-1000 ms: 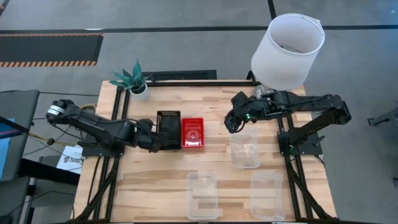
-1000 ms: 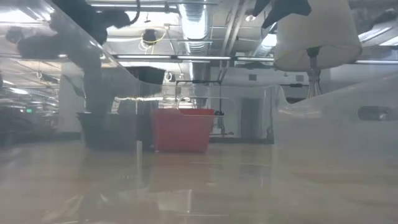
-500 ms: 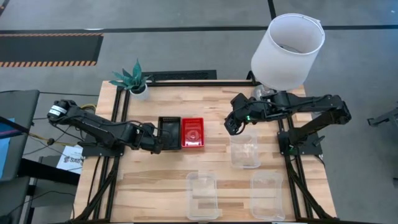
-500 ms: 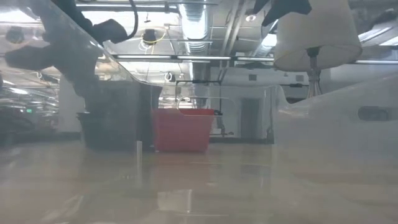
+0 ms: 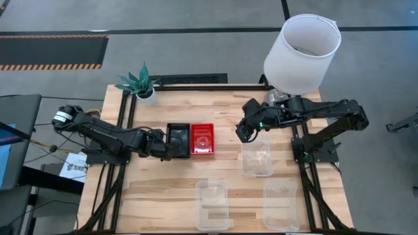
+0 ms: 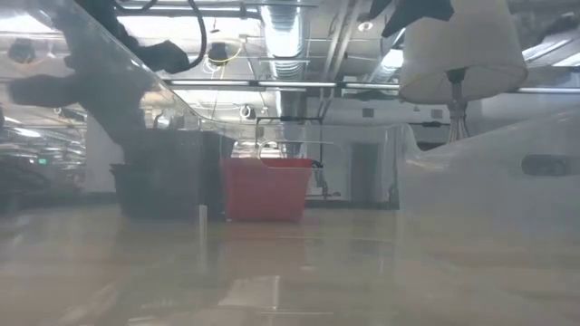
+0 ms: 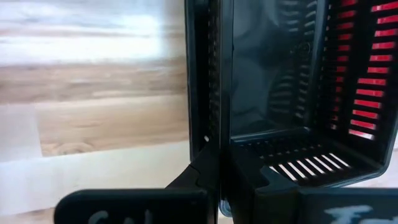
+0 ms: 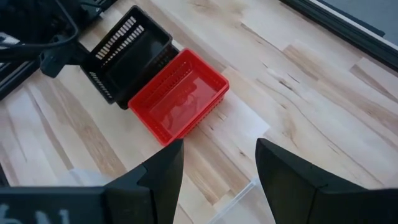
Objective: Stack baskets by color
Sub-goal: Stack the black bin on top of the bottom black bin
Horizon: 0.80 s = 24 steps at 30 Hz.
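Note:
A black basket (image 5: 177, 136) stands beside a red basket (image 5: 203, 138) at the table's middle. My left gripper (image 5: 167, 149) is shut on its near left corner. In the right wrist view a second black rim (image 8: 106, 84) shows just under the held black basket (image 8: 127, 53), slightly offset. My right gripper (image 5: 244, 132) hangs open in the air right of the red basket (image 8: 180, 102), above the far end of a clear basket (image 5: 257, 155). Two more clear baskets (image 5: 213, 203) (image 5: 281, 203) rest on the table near its front edge. My left gripper pinches the black basket's left long wall (image 7: 210, 124) at its near end, one finger inside the basket and one outside. The fingers slant down from the table's left. The basket sits over the lower black one; whether it rests fully in it I cannot tell.
A white lampshade (image 5: 302, 46) stands at the far right corner, close behind the right arm. A small potted plant (image 5: 140, 83) stands at the far left corner. Bare wood lies between the red basket and the clear baskets.
My left gripper has sunk a little, still shut on the black basket. The basket has come down with it and its far end has drawn in toward the near side, so it sits lower beside the red basket.

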Motion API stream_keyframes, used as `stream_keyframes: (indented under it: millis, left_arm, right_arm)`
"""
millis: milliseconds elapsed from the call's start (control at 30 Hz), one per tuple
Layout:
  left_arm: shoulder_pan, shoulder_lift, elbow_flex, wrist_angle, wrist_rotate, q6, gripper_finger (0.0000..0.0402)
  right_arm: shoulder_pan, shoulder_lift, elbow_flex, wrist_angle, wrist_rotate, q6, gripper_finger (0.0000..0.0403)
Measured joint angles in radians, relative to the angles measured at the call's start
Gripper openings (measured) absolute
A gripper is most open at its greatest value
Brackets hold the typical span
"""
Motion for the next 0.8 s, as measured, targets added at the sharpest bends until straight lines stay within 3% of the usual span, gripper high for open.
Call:
stream_keyframes:
  millis: [600,800]
  left_arm:
    - [0.023,-0.003,0.0,-0.007,0.039,0.028,0.0]
    - [0.023,-0.003,0.0,0.0,0.039,0.039,0.0041]
  right_arm:
    - [0.0,0.0,0.0,0.0,0.0,-0.003,0.0221]
    - [0.0,0.0,0.0,0.0,0.0,-0.003,0.0221]
